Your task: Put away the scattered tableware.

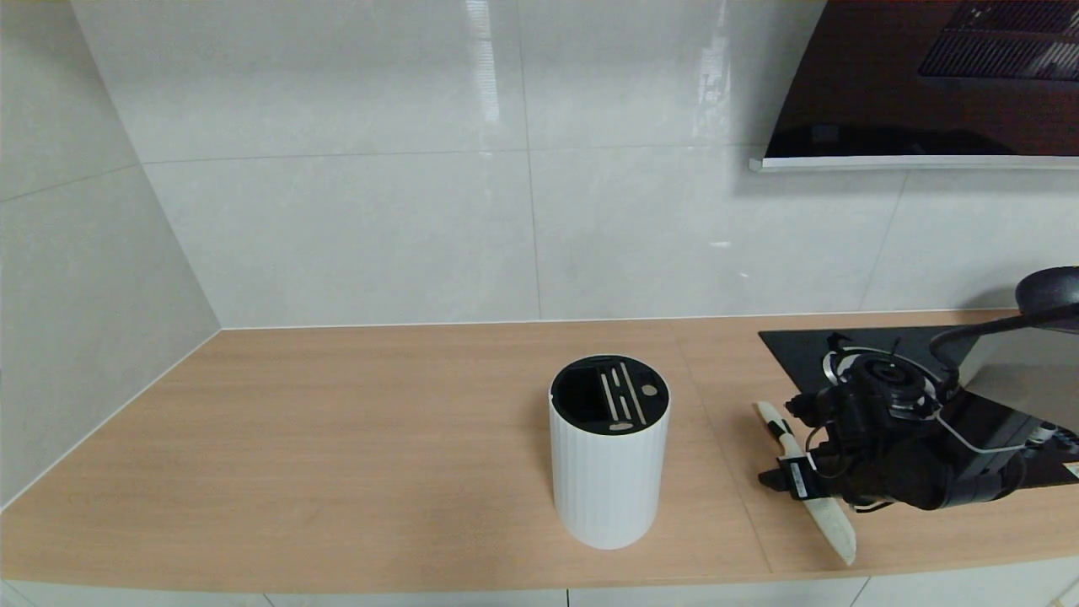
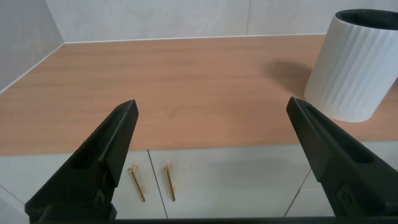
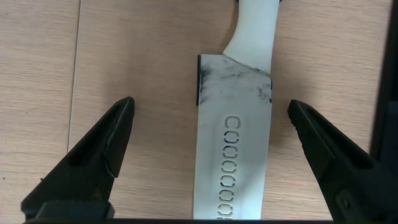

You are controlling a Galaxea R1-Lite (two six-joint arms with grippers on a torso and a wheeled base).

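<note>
Both spread apart, our left gripper (image 2: 210,104) faces the slotted holder (image 1: 605,472), our right gripper (image 3: 210,104) hovers over the knife (image 3: 235,134).

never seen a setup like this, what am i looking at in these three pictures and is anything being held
This is a two-armed robot working at a kitchen counter. The wide picture comes from a camera on its head, looking down at the work. The other two come from cameras on its wrists, so the dark wedges at their sides are each gripper's own fingers.

On the wooden counter stands a white ribbed holder with a black slotted top. To its right lies a white knife, beside a black cooktop.

The right gripper is over the knife, with its fingers open on either side of the blade near the handle, not closed on it. The left gripper is open too, out in front of the counter's edge and facing the holder. Nothing is held.
</note>
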